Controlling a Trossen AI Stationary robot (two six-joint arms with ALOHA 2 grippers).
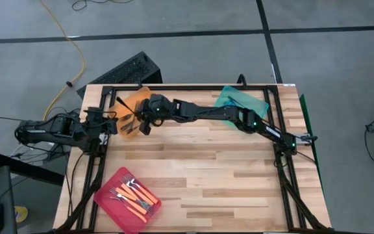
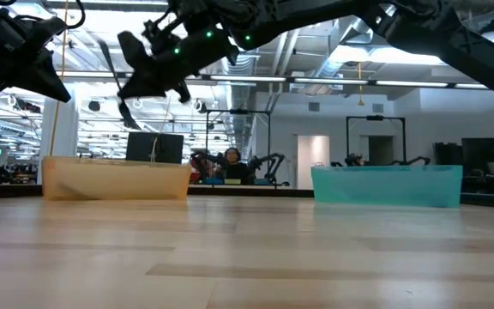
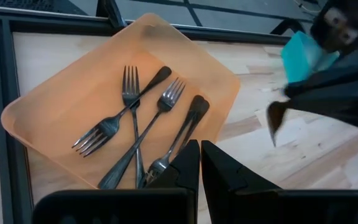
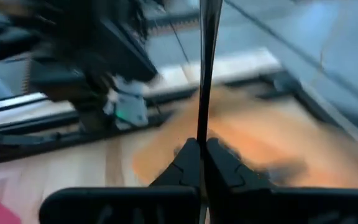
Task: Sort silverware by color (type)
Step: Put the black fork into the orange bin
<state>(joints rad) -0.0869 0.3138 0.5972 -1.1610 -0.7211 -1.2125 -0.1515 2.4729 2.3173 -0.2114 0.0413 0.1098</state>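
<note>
A grey floor (image 1: pixel 174 16) crossed by dark lines surrounds the wooden table (image 1: pixel 206 175); a yellow cable (image 1: pixel 70 42) trails across it. Beyond, ceiling lights (image 2: pixel 376 62), white walls and a seated person (image 2: pixel 230 163).

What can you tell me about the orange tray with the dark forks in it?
The orange tray is a shallow, see-through plastic dish with rounded corners and a low rim. It rests flat on the wooden table at the far left corner, turned at an angle. Inside lie five dark metal utensils, crossing and touching each other. The right gripper hangs above it, pinching another dark fork. Nothing else touches the tray.
</note>
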